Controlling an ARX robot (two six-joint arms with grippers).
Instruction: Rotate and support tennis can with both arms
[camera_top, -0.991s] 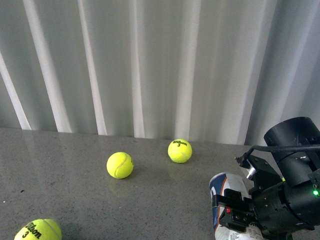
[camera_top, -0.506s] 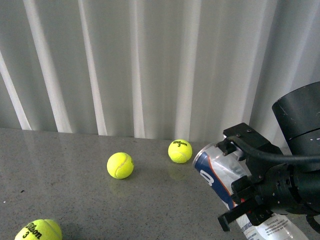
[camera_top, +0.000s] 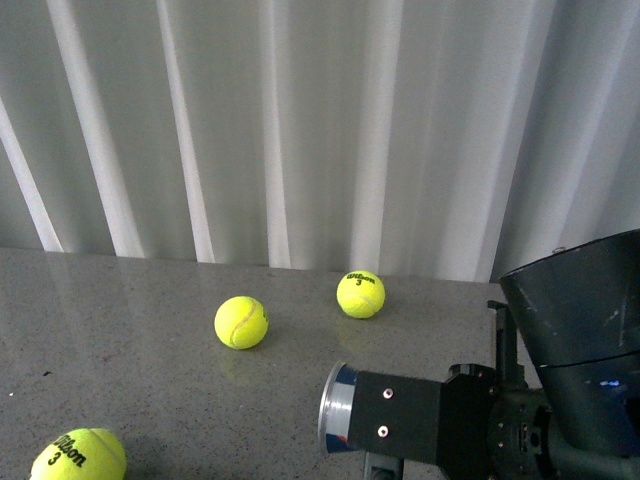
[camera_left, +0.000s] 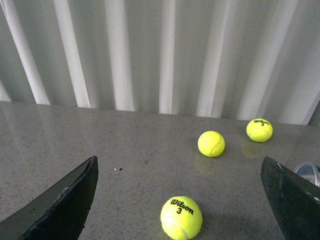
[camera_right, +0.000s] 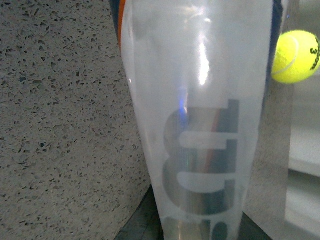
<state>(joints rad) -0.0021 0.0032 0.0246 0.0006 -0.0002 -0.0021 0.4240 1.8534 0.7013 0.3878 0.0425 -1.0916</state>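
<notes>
Right pincer (camera_top: 388, 418) is seen clamped around the tennis can (camera_top: 336, 408), with the near finger laid across the can's body. The can is held level above the counter (camera_top: 130, 340) at lower right of the front view, its silver rim turned toward the robot's left.

Change noted: a second ago the can stood near upright in the same grip, half a second ago it was tilted with the rim raised, and now it lies about horizontal. The rotation is judged largely done.

In the right wrist view the clear wall and reversed label of the can (camera_right: 200, 130) fill the frame; the fingers show on both sides of it at the bottom edge.

Left pincer (camera_left: 178, 167) is spread wide, with nothing between its fingers (camera_left: 60, 210). Only a sliver of the can (camera_left: 306, 171) is caught at the edge of that view, apart from the far finger. Support from the second arm is judged not yet given.

Three tennis balls (camera_top: 241, 322) are left loose on the counter, well apart from the can.
</notes>
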